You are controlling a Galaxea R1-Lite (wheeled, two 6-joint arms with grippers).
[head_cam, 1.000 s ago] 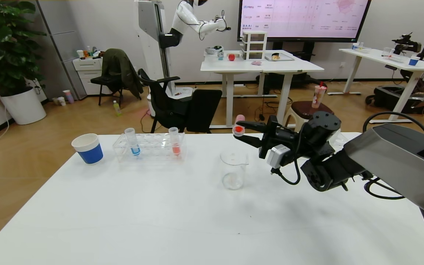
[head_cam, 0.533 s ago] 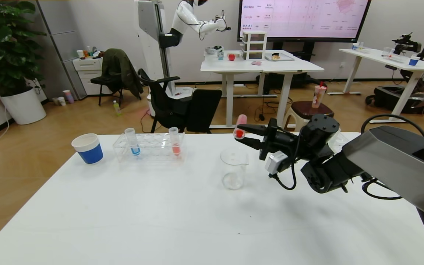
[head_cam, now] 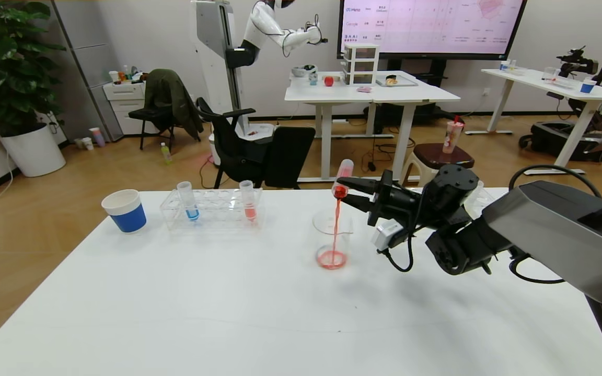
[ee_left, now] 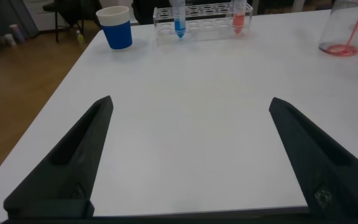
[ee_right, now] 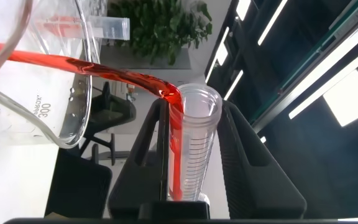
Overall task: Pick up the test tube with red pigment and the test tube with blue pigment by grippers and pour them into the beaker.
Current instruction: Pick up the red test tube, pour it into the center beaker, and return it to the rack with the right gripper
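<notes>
Head view: right claw (head_cam: 350, 192) is clamped on the test tube with red pigment (head_cam: 342, 178), tipped mouth-down just above the beaker (head_cam: 332, 238). A red stream falls into the beaker, pooling at its base. Test tube with blue pigment (head_cam: 188, 200) stands upright in the rack (head_cam: 212, 209), left of the beaker. Left claw (ee_left: 191, 158), fingers spread apart, hovers low over the bench (head_cam: 228, 303), nearer the robot than the beaker.

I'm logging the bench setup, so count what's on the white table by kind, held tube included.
Test tubes: 3, red tipped in the right gripper, blue and salmon-orange racked
Rack: 1
Beaker: 1
Paper cup: 1
Total: 6
</notes>
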